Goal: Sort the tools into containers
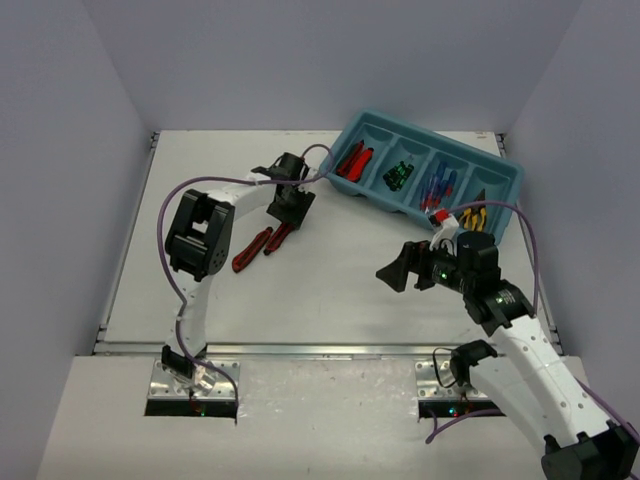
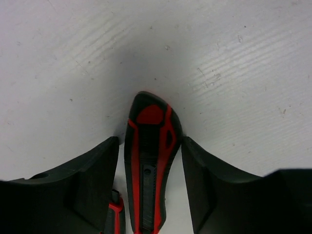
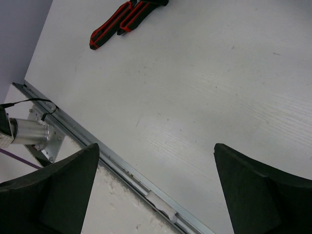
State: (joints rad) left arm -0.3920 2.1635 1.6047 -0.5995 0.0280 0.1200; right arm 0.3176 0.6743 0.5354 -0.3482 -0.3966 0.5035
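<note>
Two red-and-black utility knives lie on the table left of centre. My left gripper is low over the far end of one and open. In the left wrist view the gripper straddles one red-and-black knife, with a thin gap on each side. My right gripper is open and empty above the table, right of centre. The right wrist view shows the knives far off. The teal tray holds red utility knives, black-and-green screwdrivers, blue-and-red screwdrivers and yellow pliers, one kind per compartment.
The tray sits at an angle at the back right, near the right wall. A metal rail runs along the table's near edge. The arm bases are bolted below it. Purple cables loop beside both arms.
</note>
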